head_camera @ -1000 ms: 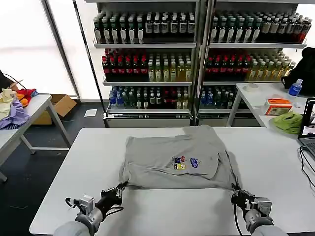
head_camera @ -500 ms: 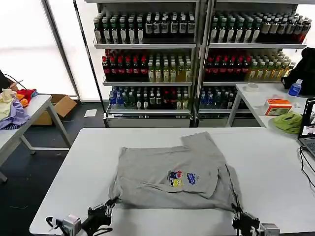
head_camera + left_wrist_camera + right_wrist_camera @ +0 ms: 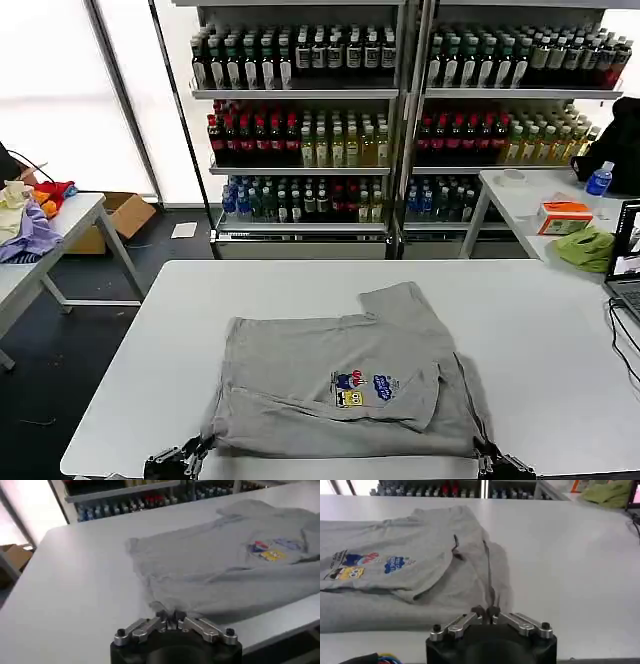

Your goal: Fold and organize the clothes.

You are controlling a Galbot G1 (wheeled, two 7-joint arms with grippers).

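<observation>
**Inspector:** Where is the garment lying?

**Assistant:** 1 light grey T-shirt (image 3: 340, 385) is lying partly folded on the white table (image 3: 560, 330), its near hem sitting at the table's front edge. The multicoloured chest print (image 3: 362, 387) is facing up, on a flap folded across the body.

**Inspector:** The left gripper?

**Assistant:** The left gripper (image 3: 171, 617) is sitting at the table's near edge, and its 2 fingers are pressing together on the shirt's near left corner. A small pucker of grey cloth is bunching up right at the fingertips. The rest of the shirt is spreading away from that pincer, with the print well beyond it. In the head view the left gripper (image 3: 190, 452) is showing just below that corner.

**Inspector:** And the right one?

**Assistant:** The right gripper (image 3: 486, 614) is closing on the shirt's near right corner, its fingers meeting with a thin ridge of fabric between them. A dark fold line is running away from the pincer up the shirt's right side. In the head view the right gripper (image 3: 487, 457) is showing at the bottom edge, touching the hem.

**Inspector:** Anything else near the pincers?

**Assistant:** Bare table is lying to the outer side of each. Shelves of bottles (image 3: 400, 110) are standing well beyond the table.
</observation>
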